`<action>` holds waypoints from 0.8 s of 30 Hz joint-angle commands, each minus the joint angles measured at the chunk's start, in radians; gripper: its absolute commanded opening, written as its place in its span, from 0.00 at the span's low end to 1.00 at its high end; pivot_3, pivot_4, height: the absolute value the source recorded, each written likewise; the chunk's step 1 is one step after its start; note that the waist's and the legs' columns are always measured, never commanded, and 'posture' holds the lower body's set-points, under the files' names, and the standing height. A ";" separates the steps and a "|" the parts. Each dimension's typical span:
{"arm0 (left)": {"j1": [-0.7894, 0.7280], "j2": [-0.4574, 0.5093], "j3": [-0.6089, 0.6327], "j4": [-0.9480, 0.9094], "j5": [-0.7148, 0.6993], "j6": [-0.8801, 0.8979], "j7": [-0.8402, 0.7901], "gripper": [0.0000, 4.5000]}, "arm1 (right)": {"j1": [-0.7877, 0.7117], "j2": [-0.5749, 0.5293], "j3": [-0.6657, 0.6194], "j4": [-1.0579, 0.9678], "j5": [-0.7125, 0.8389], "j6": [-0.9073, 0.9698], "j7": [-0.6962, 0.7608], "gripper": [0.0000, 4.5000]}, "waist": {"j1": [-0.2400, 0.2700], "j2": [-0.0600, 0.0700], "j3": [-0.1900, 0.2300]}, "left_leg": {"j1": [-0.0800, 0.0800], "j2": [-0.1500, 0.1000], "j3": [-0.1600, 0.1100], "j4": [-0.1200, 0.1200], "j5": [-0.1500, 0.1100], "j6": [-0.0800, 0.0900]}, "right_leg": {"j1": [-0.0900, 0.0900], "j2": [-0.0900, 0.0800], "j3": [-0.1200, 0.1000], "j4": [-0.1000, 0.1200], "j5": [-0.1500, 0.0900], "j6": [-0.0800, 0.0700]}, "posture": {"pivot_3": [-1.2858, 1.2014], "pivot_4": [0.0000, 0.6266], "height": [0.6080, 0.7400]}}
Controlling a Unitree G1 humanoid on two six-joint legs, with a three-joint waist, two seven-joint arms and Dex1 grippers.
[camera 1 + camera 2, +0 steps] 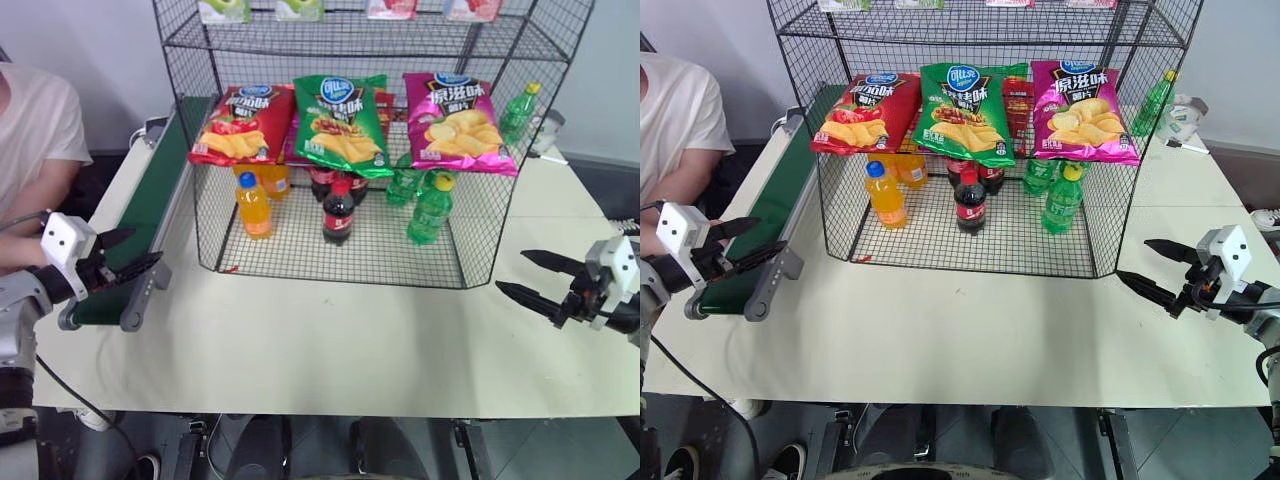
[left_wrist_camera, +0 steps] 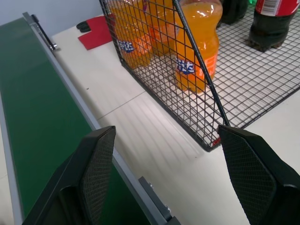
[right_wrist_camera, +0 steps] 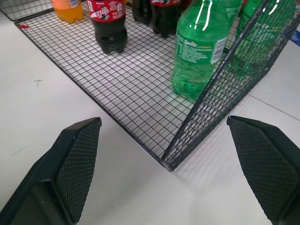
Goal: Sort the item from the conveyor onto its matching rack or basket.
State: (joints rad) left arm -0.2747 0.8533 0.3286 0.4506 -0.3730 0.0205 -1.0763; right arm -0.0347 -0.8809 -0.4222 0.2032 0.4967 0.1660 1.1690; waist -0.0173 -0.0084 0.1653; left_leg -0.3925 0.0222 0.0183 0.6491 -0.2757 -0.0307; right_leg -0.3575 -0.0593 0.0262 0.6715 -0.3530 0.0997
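Sitting on the rack [image 1: 470, 180] between red and magenta bags, the green chip bag [image 1: 342, 122]; left tool [image 1: 125, 255] part open and right tool [image 1: 535, 275] open, empty.

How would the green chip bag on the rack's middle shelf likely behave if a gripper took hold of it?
The green chip bag looks puffed, so it is probably light and would crumple under pinching. Its glossy film may be slippery. It overhangs the edge of the rack shelf, tilted forward, so a nudge could slide it off.

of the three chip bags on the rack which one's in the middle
The green chip bag sits in the middle on the black wire rack, with the red chip bag on its left and the magenta chip bag on its right.
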 commanded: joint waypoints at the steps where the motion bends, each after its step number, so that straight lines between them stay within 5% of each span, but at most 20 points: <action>1: 0.015 0.018 0.022 -0.060 -0.015 0.003 -0.010 0.83 | 0.018 -0.001 -0.040 -0.029 0.054 0.024 0.036 1.00 | 0.000 0.000 0.000 | 0.000 0.000 0.000 0.000 0.000 0.000 | 0.000 0.000 0.000 0.000 0.000 0.000 | 0.52 0.24 0.99; 12: 0.086 0.010 0.043 -0.209 -0.123 0.113 -0.117 0.83 | 0.062 -0.006 -0.034 -0.106 0.097 0.079 0.071 1.00 | -0.002 0.000 0.000 | 0.001 0.000 0.000 0.000 0.000 0.000 | 0.001 0.000 0.001 0.000 0.000 0.000 | 0.52 0.24 0.99; 24: 0.107 -0.012 0.054 -0.198 -0.104 -0.033 -0.129 0.83 | 0.036 0.010 -0.015 -0.061 0.070 0.039 0.071 1.00 | 0.000 0.000 0.000 | 0.001 0.000 0.000 0.000 0.000 0.000 | 0.001 0.000 0.001 0.000 0.000 0.000 | 0.52 0.24 0.99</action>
State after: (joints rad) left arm -0.1708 0.8398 0.3485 0.2675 -0.4688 0.0125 -1.1989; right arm 0.0099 -0.8762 -0.4228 0.1433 0.5643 0.2270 1.2341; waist -0.0172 -0.0085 0.1654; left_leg -0.3916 0.0221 0.0183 0.6492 -0.2758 -0.0306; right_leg -0.3564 -0.0596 0.0269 0.6712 -0.3531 0.0997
